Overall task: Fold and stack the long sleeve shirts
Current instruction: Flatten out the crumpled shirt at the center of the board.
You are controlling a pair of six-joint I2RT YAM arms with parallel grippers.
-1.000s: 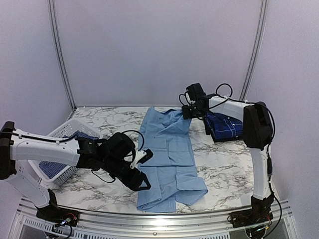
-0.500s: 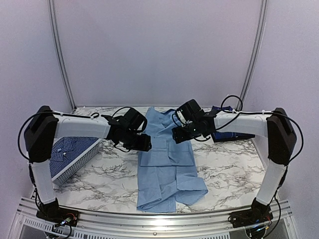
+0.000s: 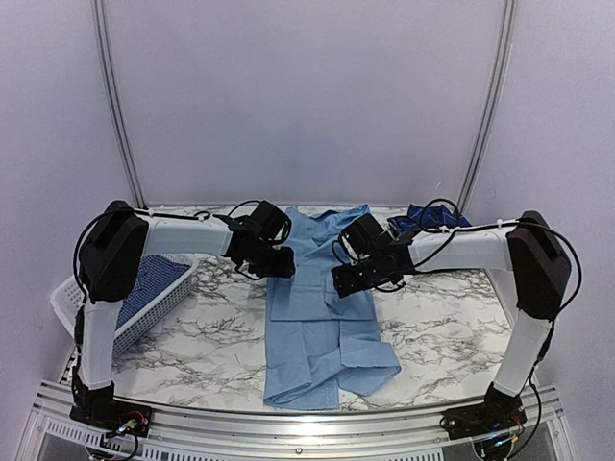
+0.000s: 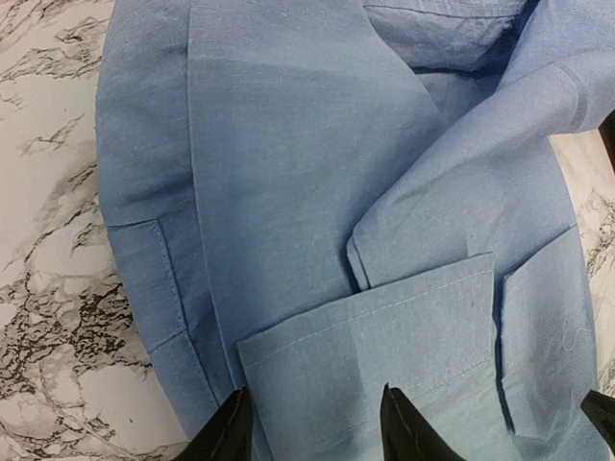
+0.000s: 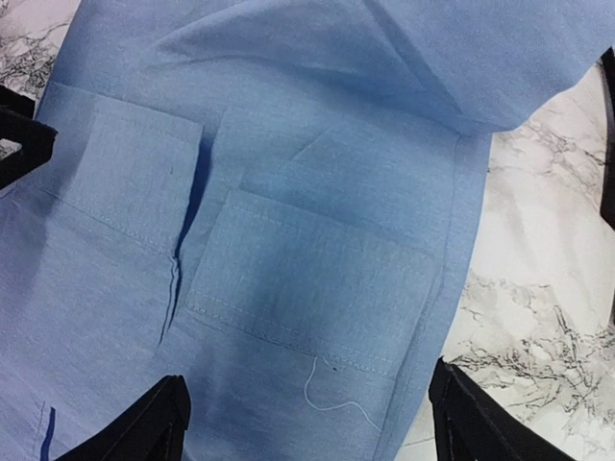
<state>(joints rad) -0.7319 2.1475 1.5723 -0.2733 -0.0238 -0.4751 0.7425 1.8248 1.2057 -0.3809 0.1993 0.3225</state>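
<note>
Both arms have swung in over the blue shirt (image 3: 322,317); left gripper (image 3: 276,261) and right gripper (image 3: 348,279), jaws apart, flank its middle, likely set to fold.

No readable text, label, brand, number or sign in any view. Nothing legible on the light blue shirt (image 3: 322,288), the marble table (image 3: 432,327) or the white basket (image 3: 159,303). The shirt shows only plain stitching up close in both wrist views.
</note>
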